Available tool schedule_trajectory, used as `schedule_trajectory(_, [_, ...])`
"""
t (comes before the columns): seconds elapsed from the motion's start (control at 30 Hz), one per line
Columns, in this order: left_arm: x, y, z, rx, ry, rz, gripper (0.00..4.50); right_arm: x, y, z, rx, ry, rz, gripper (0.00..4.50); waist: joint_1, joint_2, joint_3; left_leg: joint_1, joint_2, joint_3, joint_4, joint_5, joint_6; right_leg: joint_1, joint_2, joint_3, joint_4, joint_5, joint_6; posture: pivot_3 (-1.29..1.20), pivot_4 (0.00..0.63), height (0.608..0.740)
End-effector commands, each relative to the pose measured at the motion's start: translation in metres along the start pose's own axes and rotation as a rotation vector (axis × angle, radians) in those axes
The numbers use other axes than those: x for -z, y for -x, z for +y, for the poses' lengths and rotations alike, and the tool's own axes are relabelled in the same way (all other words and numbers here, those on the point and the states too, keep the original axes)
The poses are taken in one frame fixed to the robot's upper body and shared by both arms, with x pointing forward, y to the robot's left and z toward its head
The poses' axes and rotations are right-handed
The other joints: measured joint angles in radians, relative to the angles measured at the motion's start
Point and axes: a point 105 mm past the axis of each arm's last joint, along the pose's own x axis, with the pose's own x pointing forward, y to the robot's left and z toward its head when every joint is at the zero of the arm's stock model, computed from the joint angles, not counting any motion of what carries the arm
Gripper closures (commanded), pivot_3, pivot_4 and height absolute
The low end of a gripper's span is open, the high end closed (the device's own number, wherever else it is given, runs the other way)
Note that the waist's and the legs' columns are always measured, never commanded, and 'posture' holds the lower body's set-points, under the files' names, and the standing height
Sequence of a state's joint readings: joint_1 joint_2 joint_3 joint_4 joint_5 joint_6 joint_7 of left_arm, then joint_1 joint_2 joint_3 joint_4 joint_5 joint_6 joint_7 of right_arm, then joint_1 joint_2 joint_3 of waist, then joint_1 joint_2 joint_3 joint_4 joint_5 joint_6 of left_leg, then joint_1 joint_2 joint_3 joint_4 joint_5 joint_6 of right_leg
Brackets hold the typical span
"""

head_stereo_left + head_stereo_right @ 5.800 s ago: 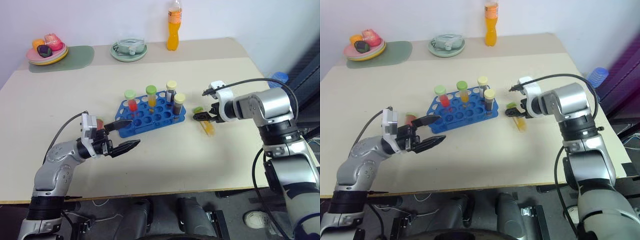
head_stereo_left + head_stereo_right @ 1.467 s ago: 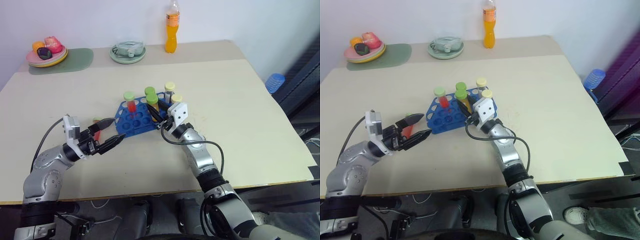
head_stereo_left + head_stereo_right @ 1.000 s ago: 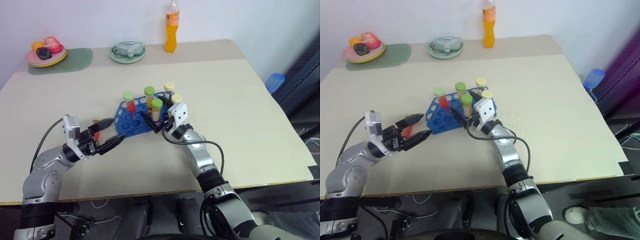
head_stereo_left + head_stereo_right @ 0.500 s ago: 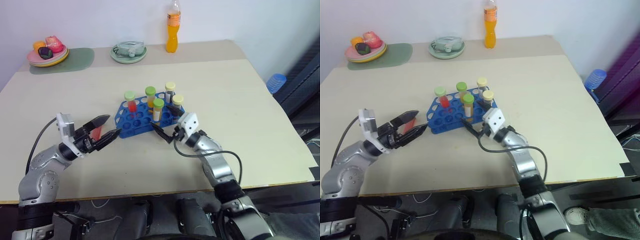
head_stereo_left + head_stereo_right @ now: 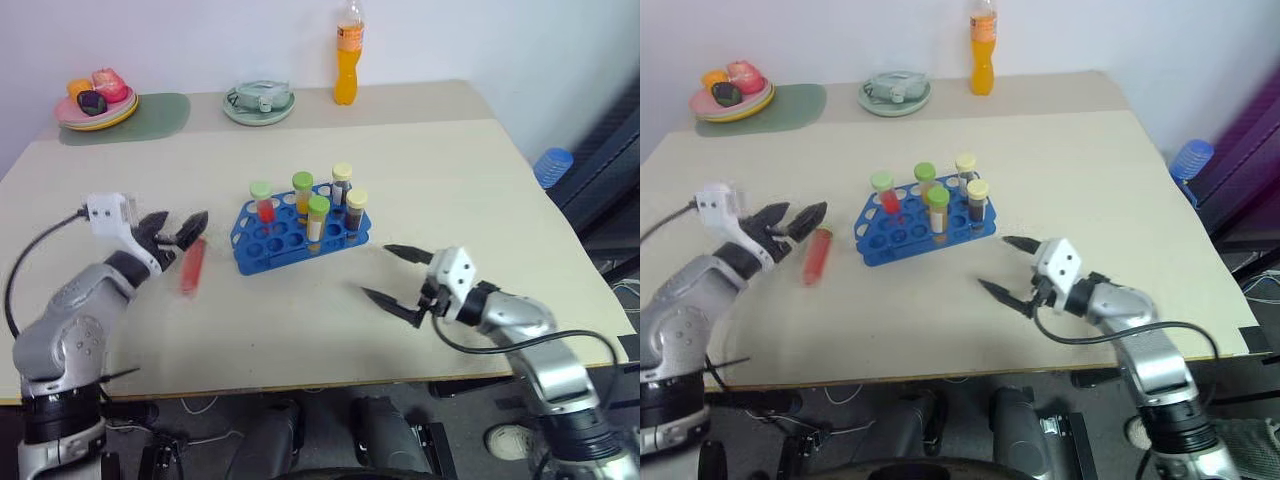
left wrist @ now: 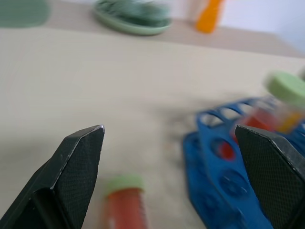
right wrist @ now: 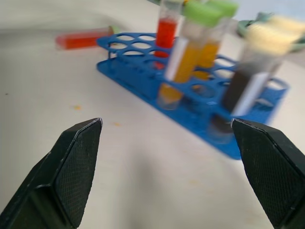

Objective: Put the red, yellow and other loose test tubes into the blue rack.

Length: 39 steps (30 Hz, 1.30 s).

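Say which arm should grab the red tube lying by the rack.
Left. The left gripper is open right beside the red tube, lying left of the rack. The right gripper is open on the rack's right side.

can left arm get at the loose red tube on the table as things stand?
Probably yes. The red tube lies flat on the table beside the blue rack, with nothing on it; the left gripper, fingers open, hovers just above it.

Pale beige table against a plain white wall. At its far edge: green mat, plate of fruit, green dish, orange drink bottle. Blue water jug beyond the right edge.
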<state>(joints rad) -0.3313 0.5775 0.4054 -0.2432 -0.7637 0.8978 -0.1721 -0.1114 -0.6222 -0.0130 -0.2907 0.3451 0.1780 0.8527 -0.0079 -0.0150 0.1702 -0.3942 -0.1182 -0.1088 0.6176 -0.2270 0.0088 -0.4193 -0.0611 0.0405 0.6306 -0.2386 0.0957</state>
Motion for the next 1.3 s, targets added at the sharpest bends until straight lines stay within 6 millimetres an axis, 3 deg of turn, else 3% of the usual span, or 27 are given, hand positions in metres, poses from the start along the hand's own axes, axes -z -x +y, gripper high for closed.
schedule_trajectory(0.03, [-0.006, 0.002, 0.001, -0.07, 0.002, 0.168, 0.0, -0.028, 0.007, -0.011, -0.004, 0.068, -0.053, 0.05, -0.001, 0.0, 0.0, 0.0, 0.0, 0.0, 0.0, 0.0, 0.0, 0.0, 0.0, 0.0, 0.0, 0.0, 0.0, 0.0, 0.15, 0.74])
schedule_trajectory(0.2, [-0.005, -0.006, -0.013, 0.014, 0.05, 0.487, 0.0, -0.051, 0.007, -0.028, 0.009, 0.136, -0.073, 0.05, -0.004, -0.002, 0.001, -0.001, 0.0, 0.0, 0.0, 0.0, 0.0, -0.001, 0.001, -0.001, 0.001, 0.0, 0.0, 0.0, 0.15, 0.74])
schedule_trajectory(0.43, [0.006, -0.01, 0.0, -0.055, 0.043, 0.678, 0.0, -0.054, 0.007, -0.034, 0.038, 0.147, -0.07, 0.05, -0.001, -0.002, 0.001, -0.003, 0.0, 0.0, -0.002, 0.001, -0.002, -0.005, 0.0, 0.001, 0.001, 0.0, 0.0, 0.0, 0.15, 0.74])
schedule_trajectory(0.67, [0.01, -0.019, 0.011, -0.163, 0.065, 0.749, 0.0, -0.056, 0.004, -0.032, 0.049, 0.145, -0.077, 0.05, 0.012, -0.002, 0.001, -0.005, -0.001, 0.0, 0.0, 0.001, -0.002, -0.007, 0.0, 0.001, 0.002, 0.0, 0.0, 0.0, 0.15, 0.74])
schedule_trajectory(1.03, [0.038, -0.03, 0.014, -0.278, 0.125, 0.883, 0.0, -0.061, 0.006, -0.027, 0.034, 0.137, -0.066, 0.05, 0.02, -0.002, 0.001, -0.012, -0.001, 0.0, 0.007, 0.004, -0.007, -0.011, 0.0, 0.0, 0.004, 0.001, 0.0, 0.0, 0.15, 0.74])
schedule_trajectory(1.3, [0.038, -0.032, 0.018, -0.34, 0.155, 0.908, 0.0, -0.058, 0.014, 0.002, -0.129, 0.101, -0.059, 0.05, 0.017, -0.002, 0.001, -0.012, -0.001, 0.0, 0.009, 0.004, -0.007, -0.011, 0.0, 0.0, 0.005, 0.001, 0.0, 0.0, 0.15, 0.74])
